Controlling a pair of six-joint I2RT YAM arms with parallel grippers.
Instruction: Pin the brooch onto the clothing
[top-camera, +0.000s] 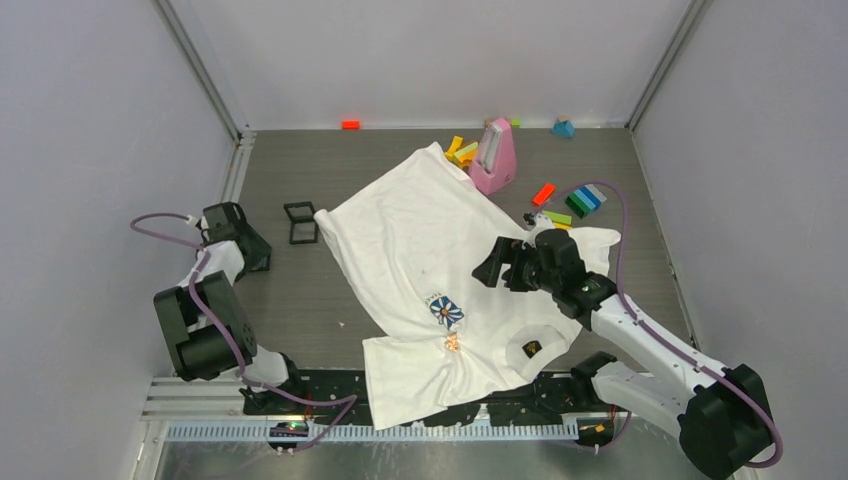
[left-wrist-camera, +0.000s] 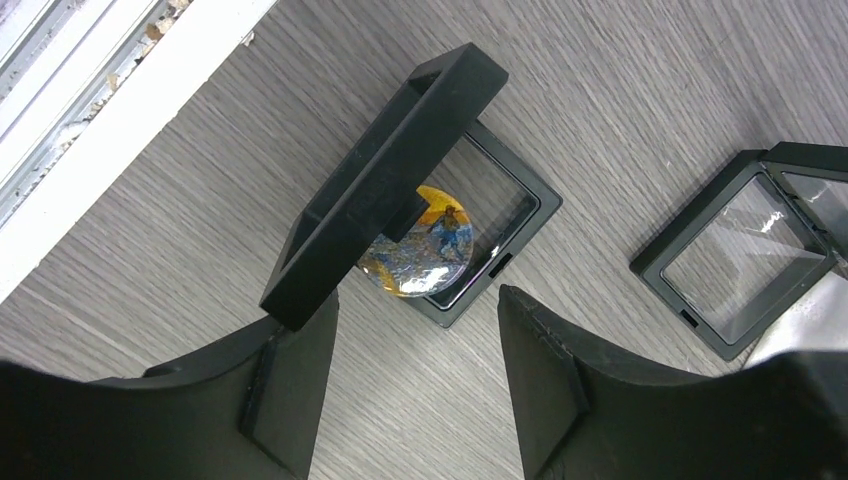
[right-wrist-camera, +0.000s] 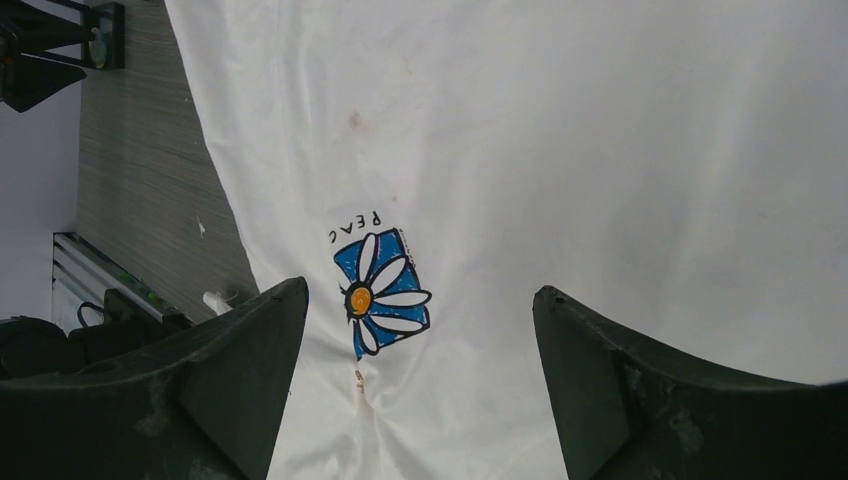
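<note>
The clothing (top-camera: 420, 240), a white short-sleeved T-shirt of soft, lightly creased fabric, is spread askew across the middle of the top view on the grey wood-grain table (top-camera: 300, 300). Its black neck label (top-camera: 531, 348) lies toward the lower edge. A daisy print (right-wrist-camera: 382, 295), white petals round an orange centre on a blue square, is seen in the right wrist view. Tiny dark lettering (right-wrist-camera: 357, 225) sits just above it and a faint brownish spot (right-wrist-camera: 354, 120) higher up, and the cloth is puckered below the print. The right gripper (right-wrist-camera: 420, 290) is held over the plain cloth near this print, its jaws set wide apart with nothing between them. The brooch (left-wrist-camera: 425, 245), a round glossy dome mottled in blue and yellow-orange, is found at the centre of the left wrist view. It lies in an open square black case (left-wrist-camera: 522, 235) and is partly hidden by the raised lid (left-wrist-camera: 385, 185), a matte black frame. A second case (left-wrist-camera: 735, 255), black-framed with clear film, lies open at the right, apart from the first. The left gripper (left-wrist-camera: 418, 293) is placed just below the brooch's case, its jaws parted over bare table. The lid's lower corner meets the left finger's tip, but contact cannot be told.
</note>
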